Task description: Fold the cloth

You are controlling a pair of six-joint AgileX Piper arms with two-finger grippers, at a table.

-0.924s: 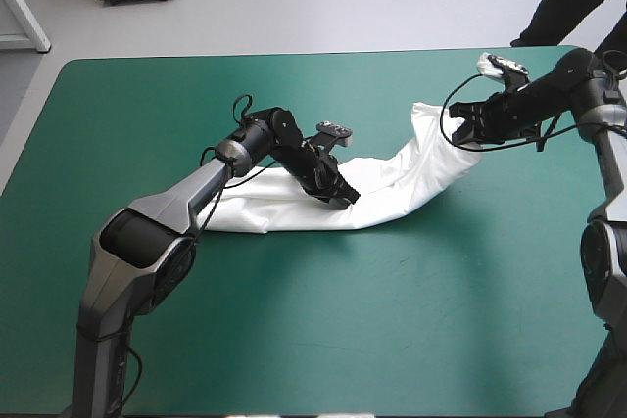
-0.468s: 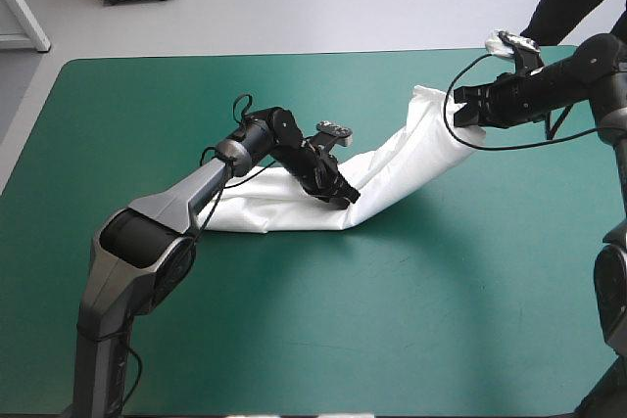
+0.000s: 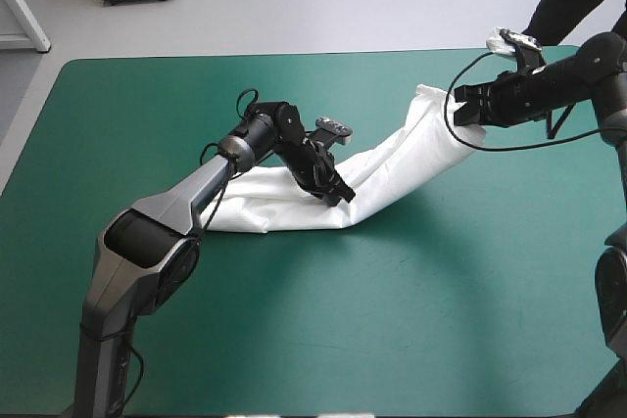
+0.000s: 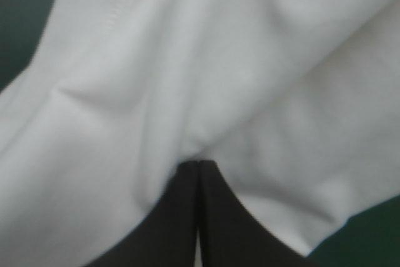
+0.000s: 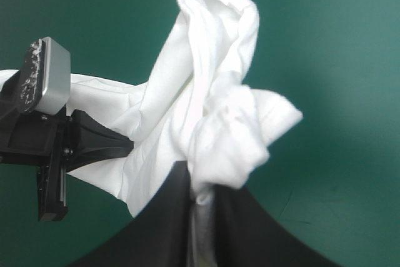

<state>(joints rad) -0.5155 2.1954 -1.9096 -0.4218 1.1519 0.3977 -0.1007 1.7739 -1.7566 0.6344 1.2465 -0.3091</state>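
Note:
The white T-shirt [image 3: 392,165] stretches as a long band across the teal-green table, from a flat part at mid-table up to the far right. My left gripper [image 3: 338,193] is shut on the T-shirt near its middle; in the left wrist view its black fingers [image 4: 199,173] meet with white T-shirt [image 4: 206,79] all around them. My right gripper [image 3: 468,105] holds the raised far-right end above the table. Seen from the right wrist, the T-shirt [image 5: 212,98] hangs bunched from the right gripper [image 5: 200,182], and the left gripper [image 5: 94,145] shows farther off.
The table's far edge [image 3: 294,54] runs close behind the right gripper. A black cable loop [image 3: 490,139] hangs below the right wrist over the cloth. Bare teal-green cover [image 3: 392,320] lies in front of the T-shirt.
The right gripper has lifted its end of the T-shirt higher. The left gripper has shifted slightly with the cloth.

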